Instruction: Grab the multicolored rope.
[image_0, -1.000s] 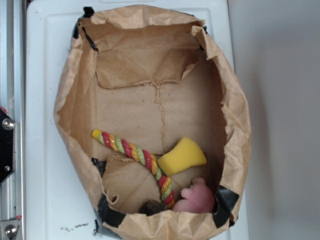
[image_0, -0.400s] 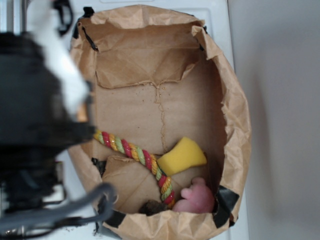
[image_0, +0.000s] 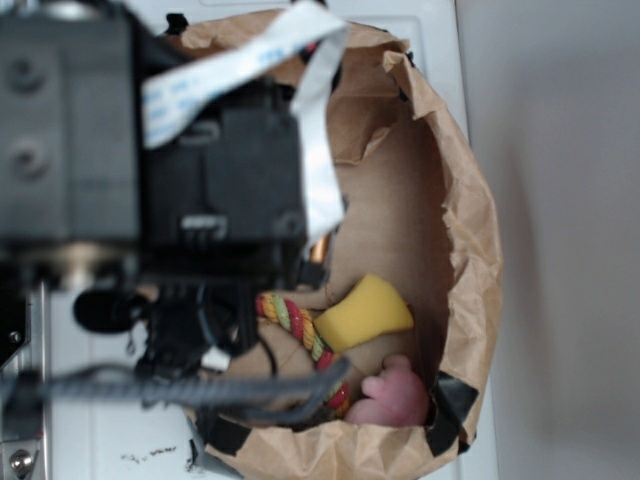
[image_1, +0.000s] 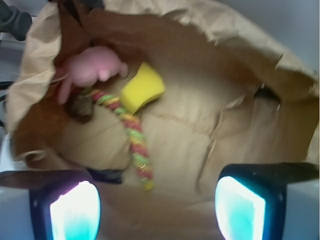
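Wrist view, nearest first: gripper (image_1: 157, 210) fingers (image_1: 67, 207) sit at the bottom edge, left and right, set wide apart with nothing between them. Both pads glow cyan-white.

Just past the fingers, on the brown paper floor of the paper bag (image_1: 280, 75), lies the multicolored rope (image_1: 131, 140). Red, yellow and light-green twist, running from a yellow tip near the gripper up and away toward the far-left corner. Not touched by either finger; the near tip lies between the fingers, closer to the left-hand one in this view.

Farther in: yellow foam wedge (image_1: 142, 91) just beside the rope's far half, looks to be touching it. A dark lump (image_1: 80, 107) at the rope's far end, too blurred to identify. Pink soft toy (image_1: 90, 67) beyond that, against the bag wall.

Exterior view: the arm (image_0: 150, 170) is close to the camera, out of focus, blocks the left half of the bag. White ribbon cable (image_0: 300, 110) drapes over it; grey braided cable (image_0: 180, 390) crosses the lower part. Gripper itself hidden here. Only a short stretch of rope (image_0: 300, 330) shows beside the wedge (image_0: 365, 312), pink toy (image_0: 395, 395) in the corner nearest the camera. The bag sits on a white bench (image_0: 100, 420).
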